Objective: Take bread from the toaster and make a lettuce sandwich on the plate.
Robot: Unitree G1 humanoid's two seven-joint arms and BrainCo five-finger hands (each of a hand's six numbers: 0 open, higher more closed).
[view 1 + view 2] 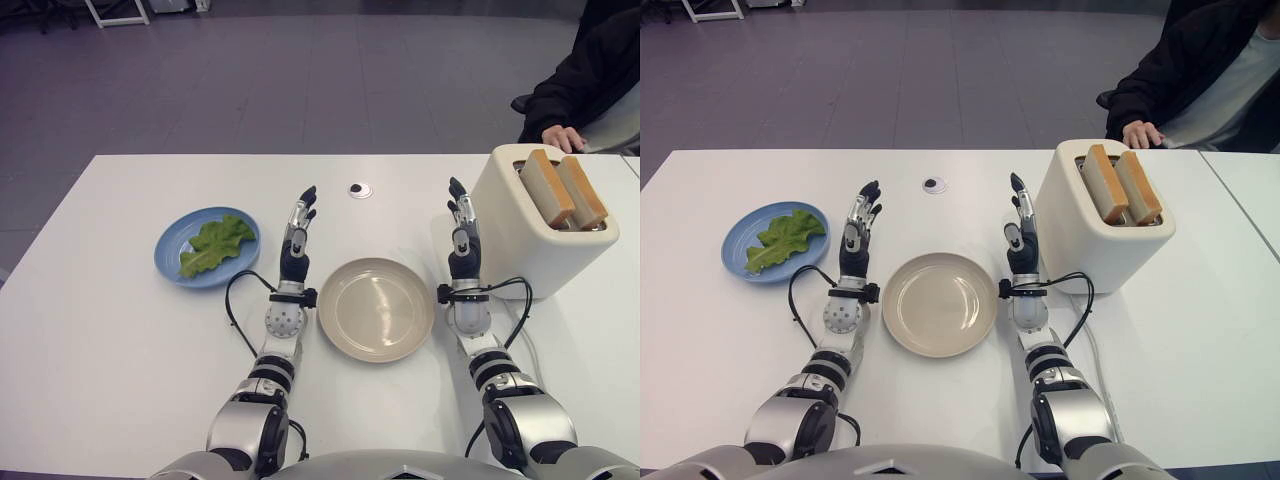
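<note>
- Resting on the white table (90,340), the left hand (297,235) lies just left of the beige plate (345,330). Its fingers are straight, slightly fanned at the tips, and hold nothing.
- The right hand (462,232) lies between that plate and the toaster (530,240), fingers straight and close together, empty.
- Two bread slices (546,187) (583,192) stand upright in the toaster's slots, their tops well above the rim.
- The lettuce (215,245) lies on a blue plate (168,262) to the left of the left hand.
- A small white round disc (360,190) with a black spot sits on the table beyond the beige plate.
- Black cables (236,300) loop beside each wrist.
- The right eye view takes in a wide strip of table to the right of the toaster, crossed by a seam (1238,205).
</note>
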